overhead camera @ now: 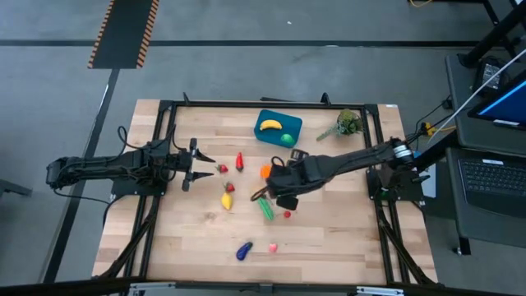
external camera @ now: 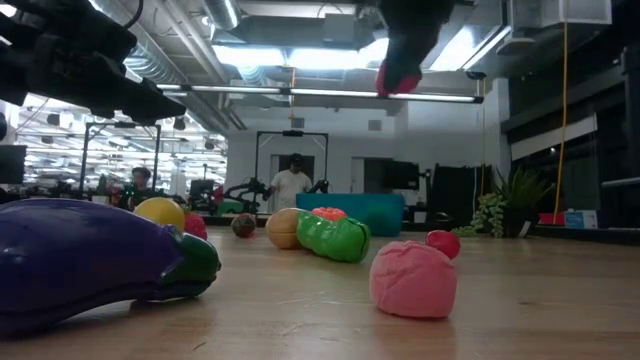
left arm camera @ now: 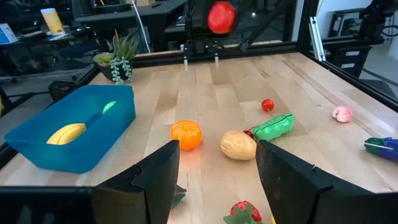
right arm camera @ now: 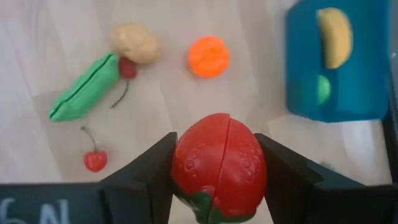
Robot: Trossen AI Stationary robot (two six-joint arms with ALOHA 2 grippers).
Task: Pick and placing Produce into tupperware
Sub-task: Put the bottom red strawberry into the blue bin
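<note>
So far only a yellow toy banana (overhead camera: 270, 125) and a green piece sit in the teal plastic tub (overhead camera: 261, 136), upper centre; the right gripper (right arm camera: 217, 171) grasps a red strawberry (right arm camera: 219, 163), the left gripper (overhead camera: 202, 167) is spread empty, roughly ten pieces remain.

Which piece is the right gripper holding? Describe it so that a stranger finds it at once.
Start at the blue tub with the banana inside. Above the bare wood beside it, the right gripper holds a red strawberry with a green leafy end. It is the only piece lifted off the table; the orange and pea pod lie flat.
</note>
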